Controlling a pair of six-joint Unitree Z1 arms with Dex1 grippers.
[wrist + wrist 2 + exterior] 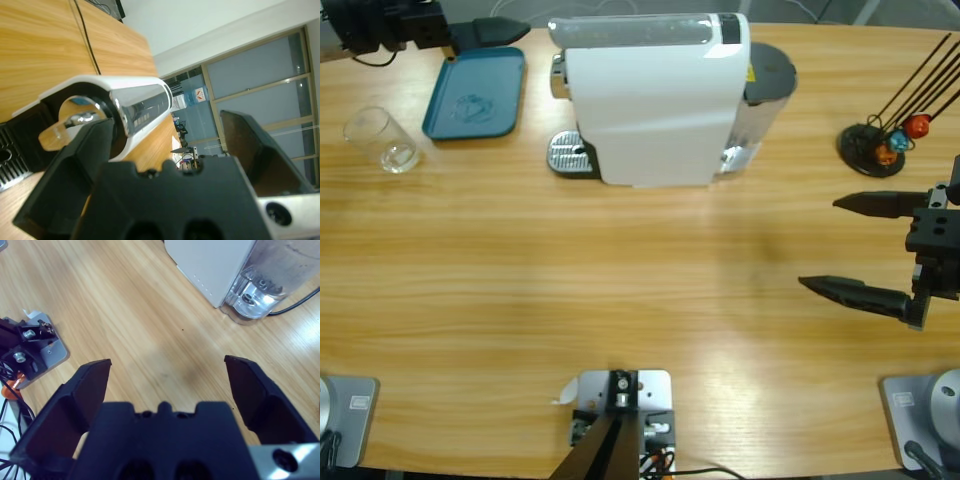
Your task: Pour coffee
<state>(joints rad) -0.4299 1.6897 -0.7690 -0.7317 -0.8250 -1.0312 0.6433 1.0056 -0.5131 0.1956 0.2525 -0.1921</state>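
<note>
A white coffee machine (655, 100) stands at the table's back middle, with its metal drip tray (570, 155) on its left side. A clear glass (382, 140) stands at the far left; the coffee is out of view. My left gripper (510, 30) hangs at the upper left above the blue tray's far edge, and only one jaw shows there. In the left wrist view the left gripper (162, 120) is open and faces the machine's spout (75, 117). My right gripper (818, 244) is open at the right edge, over bare wood. The right gripper (167, 365) holds nothing.
A blue tray (475, 92) lies between the glass and the machine. A black stand (870, 148) with thin rods and coloured balls sits at the back right. The machine's water tank (255, 295) and a black cable (295, 305) show in the right wrist view.
</note>
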